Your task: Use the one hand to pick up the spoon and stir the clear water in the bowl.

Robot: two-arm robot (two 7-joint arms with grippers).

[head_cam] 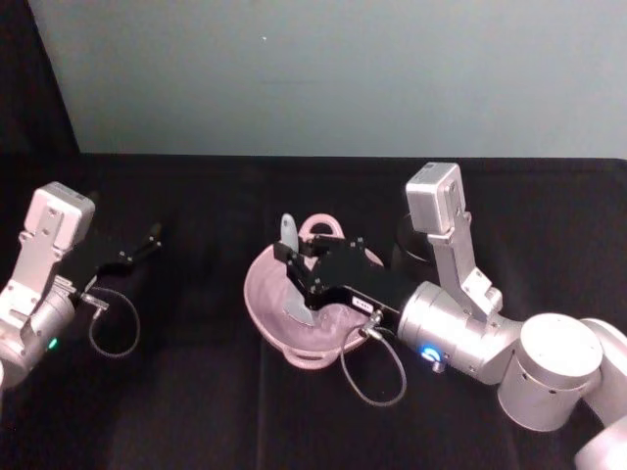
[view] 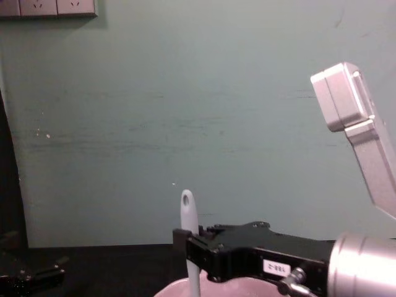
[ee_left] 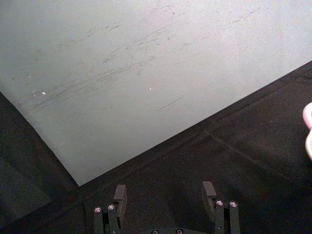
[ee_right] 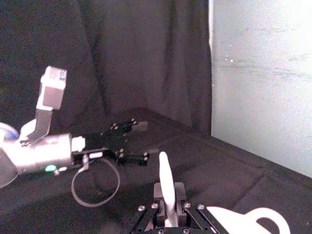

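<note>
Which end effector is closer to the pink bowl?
Right. The right end effector is over the bowl, shut on the spoon. The left end effector sits open, well off to the bowl's left.

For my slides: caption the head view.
The right gripper holds the white spoon in the pink bowl; the left gripper sits open at the left.

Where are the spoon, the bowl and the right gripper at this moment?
spoon (view: 188, 213), chest view, upper handle just below its hole.
bowl (head_cam: 257, 292), head view, left side of the rim.
right gripper (head_cam: 293, 266), head view, between its fingertips, shut on the spoon.
</note>
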